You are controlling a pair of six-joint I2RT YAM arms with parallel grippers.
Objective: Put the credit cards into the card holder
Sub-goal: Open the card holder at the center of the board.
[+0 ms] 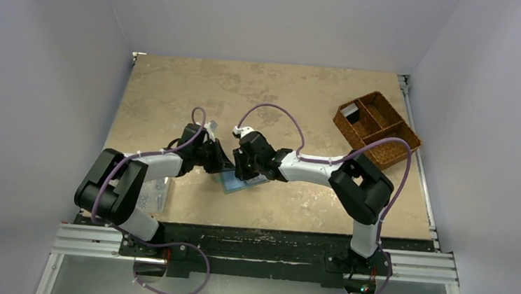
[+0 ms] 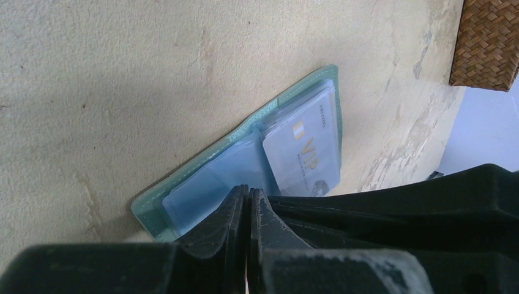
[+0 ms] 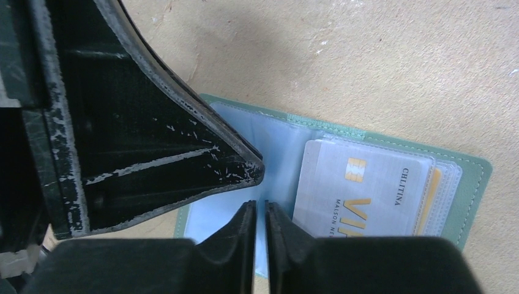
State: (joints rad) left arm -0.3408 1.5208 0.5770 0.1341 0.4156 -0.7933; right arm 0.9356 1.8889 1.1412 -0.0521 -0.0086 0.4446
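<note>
the card holder (image 1: 239,183) lies open on the surface (image 1: 303,101), a vip card (image 3: 367,196) already sleeved. over it, our left claw (image 2: 249,197) is pressed together, the right claw (image 3: 260,211) narrowed to a slit; whether either pinches anything we cannot tell. we should pin the edge of the empty sleeve (image 3: 284,156) and slide the next card in flat.

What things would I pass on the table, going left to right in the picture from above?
clear plastic box → open card holder → brown woven basket
</note>
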